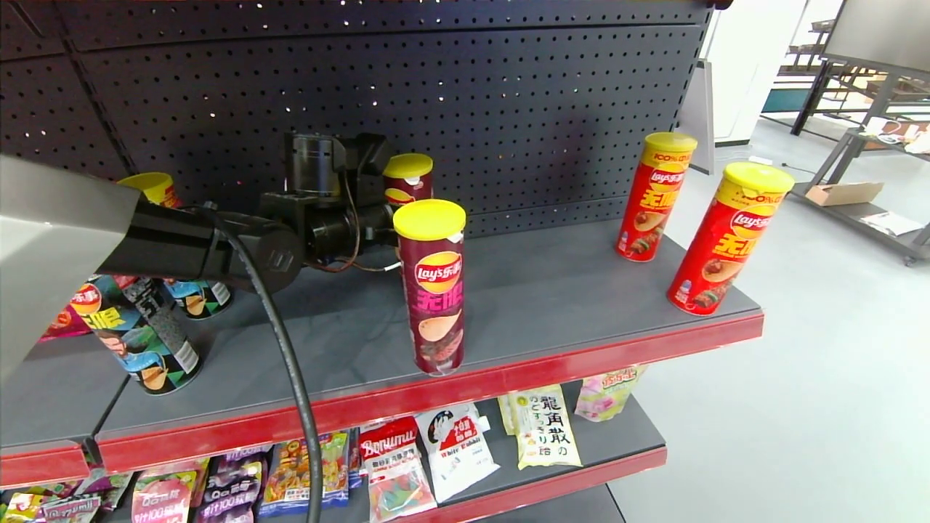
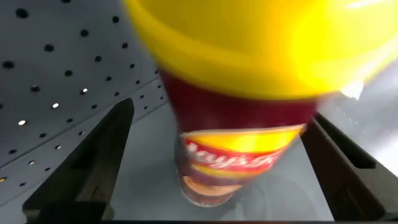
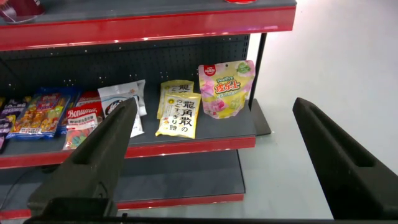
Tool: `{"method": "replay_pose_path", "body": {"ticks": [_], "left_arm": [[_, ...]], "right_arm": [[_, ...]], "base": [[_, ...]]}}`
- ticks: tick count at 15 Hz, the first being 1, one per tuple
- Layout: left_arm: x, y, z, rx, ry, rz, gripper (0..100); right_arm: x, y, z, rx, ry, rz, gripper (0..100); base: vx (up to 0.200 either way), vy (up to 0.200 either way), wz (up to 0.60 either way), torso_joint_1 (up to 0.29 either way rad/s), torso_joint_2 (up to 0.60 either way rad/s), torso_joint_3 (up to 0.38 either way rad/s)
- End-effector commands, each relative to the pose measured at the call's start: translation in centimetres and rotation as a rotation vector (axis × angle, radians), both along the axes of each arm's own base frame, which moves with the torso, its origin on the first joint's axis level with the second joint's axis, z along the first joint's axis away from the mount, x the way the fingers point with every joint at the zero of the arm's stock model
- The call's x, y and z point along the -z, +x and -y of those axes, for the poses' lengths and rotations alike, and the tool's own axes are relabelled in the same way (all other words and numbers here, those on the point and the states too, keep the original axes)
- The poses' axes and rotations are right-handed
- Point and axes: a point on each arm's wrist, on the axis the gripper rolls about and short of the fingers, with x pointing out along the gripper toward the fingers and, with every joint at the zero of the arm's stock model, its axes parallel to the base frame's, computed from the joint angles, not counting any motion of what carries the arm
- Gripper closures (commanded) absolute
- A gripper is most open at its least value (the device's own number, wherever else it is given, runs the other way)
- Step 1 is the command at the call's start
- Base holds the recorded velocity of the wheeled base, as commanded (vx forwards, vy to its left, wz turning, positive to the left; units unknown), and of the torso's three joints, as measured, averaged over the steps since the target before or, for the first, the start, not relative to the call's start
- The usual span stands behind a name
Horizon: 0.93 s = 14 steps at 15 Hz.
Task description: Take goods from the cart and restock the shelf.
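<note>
On the grey upper shelf (image 1: 552,290) a maroon chip can (image 1: 434,290) with a yellow lid stands near the front edge. A second maroon can (image 1: 408,178) stands behind it by the pegboard. My left gripper (image 1: 381,218) is out over the shelf at that rear can. In the left wrist view the can (image 2: 236,155) stands upright on the shelf between the spread fingers (image 2: 99,162), with a gap on one side; my left gripper (image 2: 221,115) is open. My right gripper (image 3: 211,155) is open and holds nothing, low in front of the lower shelf (image 3: 186,140).
Two red chip cans (image 1: 654,196) (image 1: 726,240) stand at the shelf's right end. Dark patterned cans (image 1: 142,334) stand at the left, under my left arm. Snack bags (image 1: 538,428) lie on the lower shelf. The pegboard (image 1: 508,109) closes off the back. Open floor lies to the right.
</note>
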Motion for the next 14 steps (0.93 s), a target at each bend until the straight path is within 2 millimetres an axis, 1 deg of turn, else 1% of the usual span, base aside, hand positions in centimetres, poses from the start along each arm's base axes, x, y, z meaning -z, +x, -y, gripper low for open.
{"method": "replay_pose_path", "body": {"ticks": [1,5,9,11,13,14], "left_arm": [[-1.0,-1.4,-0.8,-0.01,0.001,0.009,0],[-1.6,-3.1,-1.7,-0.016,0.004,0.002,0],[-1.0,-5.7,-2.9,-0.036,0.03,-0.039,0],[-0.6,-8.7,-4.3,-0.065,0.055,-0.074,0],[-0.7,-14.6,-7.0,-0.101,0.076,-0.098,0],[-0.8,-18.3,-8.4,-0.099,0.083,-0.112,0]], "right_arm": [[0.0,0.0,0.0,-0.001,0.0,-0.002,0],[0.0,0.0,0.0,-0.001,0.0,0.0,0],[0.0,0.0,0.0,-0.001,0.0,0.0,0],[0.0,0.0,0.0,-0.001,0.0,0.0,0],[0.0,0.0,0.0,-0.001,0.0,-0.002,0],[0.0,0.0,0.0,-0.001,0.0,-0.002,0]], "base": [[0.0,0.0,0.0,0.0,0.0,0.0],[0.0,0.0,0.0,0.0,0.0,0.0],[0.0,0.0,0.0,0.0,0.0,0.0],[0.0,0.0,0.0,0.0,0.0,0.0],[0.0,0.0,0.0,0.0,0.0,0.0],[0.0,0.0,0.0,0.0,0.0,0.0]]}}
